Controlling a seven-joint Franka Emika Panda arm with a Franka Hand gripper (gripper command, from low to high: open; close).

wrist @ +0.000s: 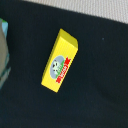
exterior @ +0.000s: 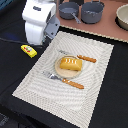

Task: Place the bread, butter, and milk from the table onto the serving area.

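Note:
The bread [exterior: 70,64], a golden-orange ridged loaf, lies on the round tan plate [exterior: 61,73] at the centre of the striped placemat [exterior: 95,95]. The butter [exterior: 28,50], a flat yellow packet with a red mark, lies on the dark table off the mat toward the exterior view's left. It fills the middle of the wrist view [wrist: 60,60]. A pale white-and-blue edge with green marks [wrist: 3,55], apparently the milk, is cut off at the wrist view's border. My gripper [exterior: 46,36] hangs above the table near the butter. Its fingers do not show.
A knife [exterior: 86,58] and a fork [exterior: 65,80], both orange-handled, lie on the mat beside the plate. A brown board [exterior: 112,25] with grey pots [exterior: 92,11] stands at the back. A beige bowl [exterior: 123,16] sits at the exterior view's far right.

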